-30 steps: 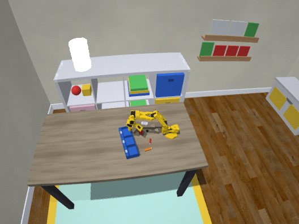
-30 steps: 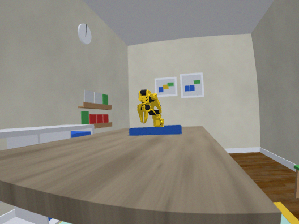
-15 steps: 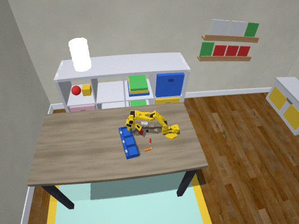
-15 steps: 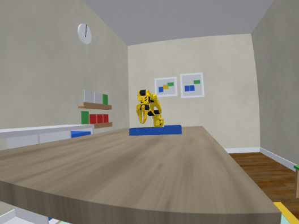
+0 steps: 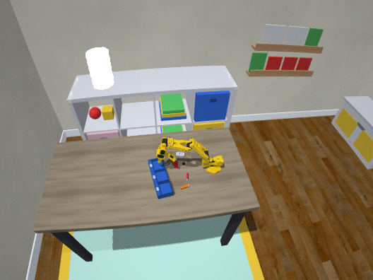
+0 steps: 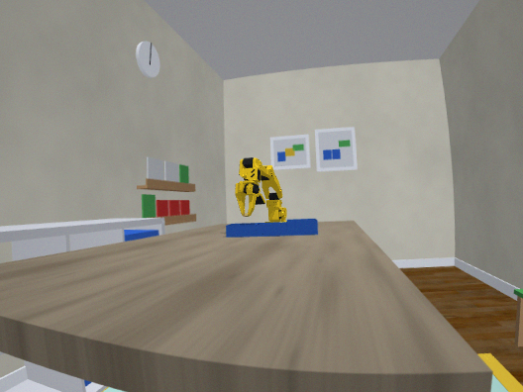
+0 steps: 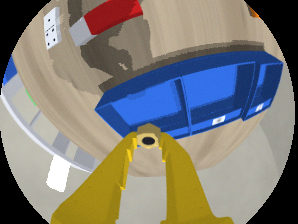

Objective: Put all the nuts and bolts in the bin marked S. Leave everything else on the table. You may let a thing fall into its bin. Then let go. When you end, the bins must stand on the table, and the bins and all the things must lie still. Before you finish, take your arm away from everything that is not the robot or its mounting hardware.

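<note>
The tool [image 5: 160, 161] [image 6: 246, 215] [image 7: 148, 142] pinches a brass nut [image 7: 148, 131]; carrying is in hand, next requiring alignment over bin S.

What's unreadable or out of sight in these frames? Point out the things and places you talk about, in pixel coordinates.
- Letters on the blue bins' [image 5: 165, 189] [image 7: 216, 102] labels: too small in top and wrist views.
- Bin interiors, exterior view: hidden by the near wall.
- Orange thing [image 5: 185, 187] [image 7: 255, 12], wrist view: cut off by the round image edge.
</note>
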Controlling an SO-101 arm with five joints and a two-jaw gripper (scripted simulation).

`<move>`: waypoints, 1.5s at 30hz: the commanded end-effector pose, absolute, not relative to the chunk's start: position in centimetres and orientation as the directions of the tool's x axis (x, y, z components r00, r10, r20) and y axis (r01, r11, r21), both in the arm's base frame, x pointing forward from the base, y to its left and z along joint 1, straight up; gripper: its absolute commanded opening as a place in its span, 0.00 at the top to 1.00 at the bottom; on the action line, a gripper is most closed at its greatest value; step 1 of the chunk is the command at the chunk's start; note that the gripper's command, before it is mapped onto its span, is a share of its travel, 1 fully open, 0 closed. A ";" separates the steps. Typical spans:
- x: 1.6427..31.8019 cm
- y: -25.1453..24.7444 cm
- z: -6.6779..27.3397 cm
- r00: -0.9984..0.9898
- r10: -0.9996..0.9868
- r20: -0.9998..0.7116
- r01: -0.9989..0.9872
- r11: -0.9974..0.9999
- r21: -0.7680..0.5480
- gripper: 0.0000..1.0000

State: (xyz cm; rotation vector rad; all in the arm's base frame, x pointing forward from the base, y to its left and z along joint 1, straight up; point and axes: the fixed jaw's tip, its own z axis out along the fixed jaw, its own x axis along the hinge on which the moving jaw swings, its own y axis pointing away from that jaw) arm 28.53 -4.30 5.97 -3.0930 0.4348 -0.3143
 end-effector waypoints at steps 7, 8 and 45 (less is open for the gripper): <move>30.2 -5.1 7.3 0.943 -0.135 0.303 -0.142 -0.990 0.000 1.00; 30.2 -5.1 7.3 0.944 -0.130 0.305 -0.137 -0.991 0.001 1.00; 30.8 -5.2 7.9 0.929 -0.122 0.348 -0.132 -0.991 0.004 1.00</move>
